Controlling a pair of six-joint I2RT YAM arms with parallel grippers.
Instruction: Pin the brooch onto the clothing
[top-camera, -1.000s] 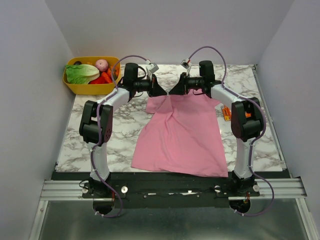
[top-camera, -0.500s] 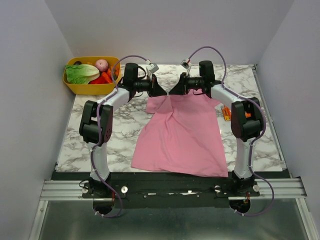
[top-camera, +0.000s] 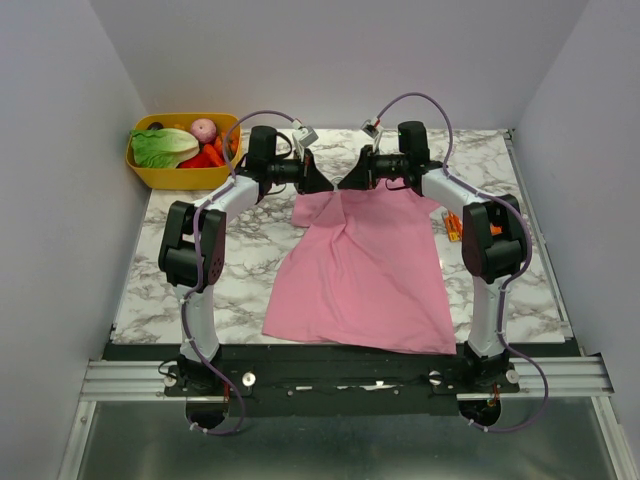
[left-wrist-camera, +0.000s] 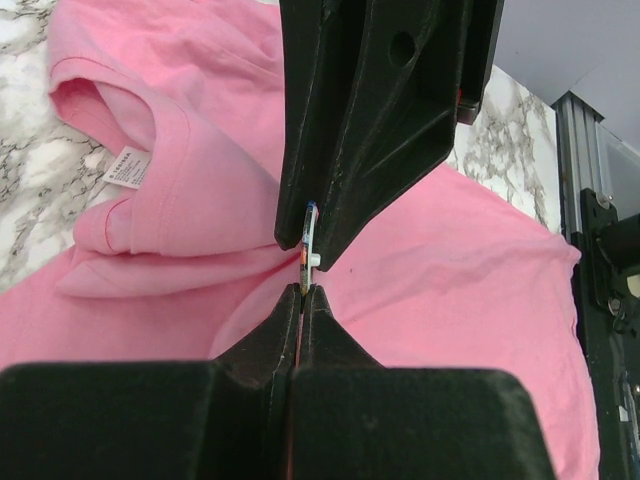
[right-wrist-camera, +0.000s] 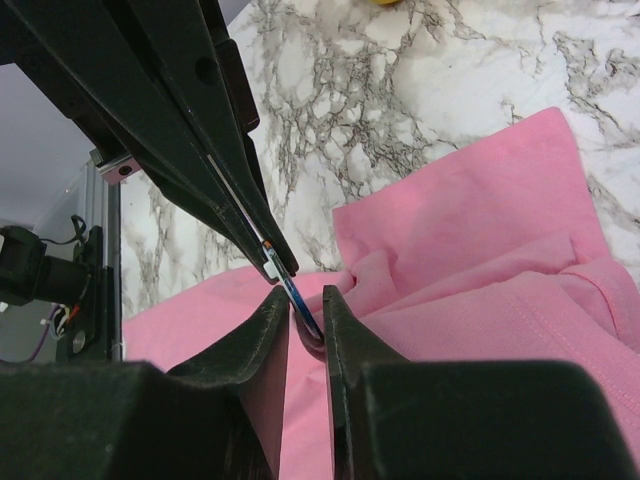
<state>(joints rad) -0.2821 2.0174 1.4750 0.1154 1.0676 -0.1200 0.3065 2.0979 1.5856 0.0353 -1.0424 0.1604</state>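
- Marble bench (top-camera: 250, 240) carries a pink shirt (top-camera: 370, 270).
- Right pincer (right-wrist-camera: 305, 318), barely parted, pinches the brooch (right-wrist-camera: 297, 298) edge-on just above the shirt.
- Left pincer (left-wrist-camera: 300, 300), pressed together, grips the same brooch.

White marble-look worktop (top-camera: 250, 250) with grey veins, boxed in on three sides by plain pale walls: left wall (top-camera: 60, 200), back wall (top-camera: 340, 50), right wall (top-camera: 600, 200). The light's soft and even, with barely any hard shadows. Along the near edge there's a black strip (top-camera: 340, 355), then a ribbed aluminium rail (top-camera: 120, 378) running across, and below that a dull grey floor (top-camera: 130, 440). A yellow bin (top-camera: 170, 178) sits at the far left corner.
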